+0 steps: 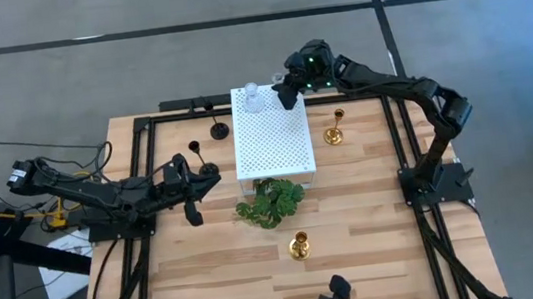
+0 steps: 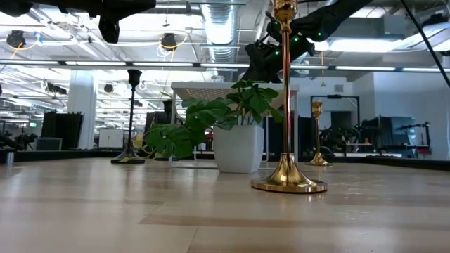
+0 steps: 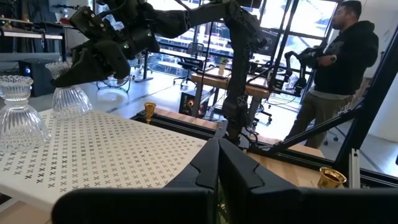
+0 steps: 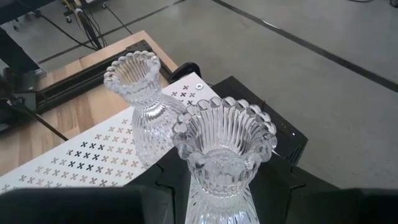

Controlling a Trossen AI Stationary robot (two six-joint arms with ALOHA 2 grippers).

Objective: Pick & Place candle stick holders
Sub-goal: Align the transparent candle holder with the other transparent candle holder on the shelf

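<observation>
Two clear glass candle stick holders are at the far edge of the white perforated platform (image 1: 271,144). One (image 1: 252,96) (image 4: 138,106) stands on its base. My right gripper (image 1: 286,95) is shut on the other (image 4: 224,155) (image 3: 68,96) right beside it. Two black holders (image 1: 219,130) (image 1: 209,167) stand on the table left of the platform. One gold holder (image 1: 333,133) stands right of it, and another (image 1: 299,246) (image 2: 287,105) stands near the front. My left gripper (image 1: 208,179) (image 3: 217,165) hovers shut and empty by the nearer black holder. My right gripper holds the glass holder below its flared cup, around the narrow waist (image 4: 219,194); the cup hides the fingertips. It comes from above, slanting from the table's right. The holder is upright, with its base (image 3: 69,109) at the platform's surface; whether it rests there I cannot tell.
A green leafy sprig in a white pot (image 1: 270,201) (image 2: 238,144) stands at the platform's near edge. Black frame rails (image 1: 146,153) run along the table's left, right and far sides. A person (image 3: 339,68) stands beyond the table.
</observation>
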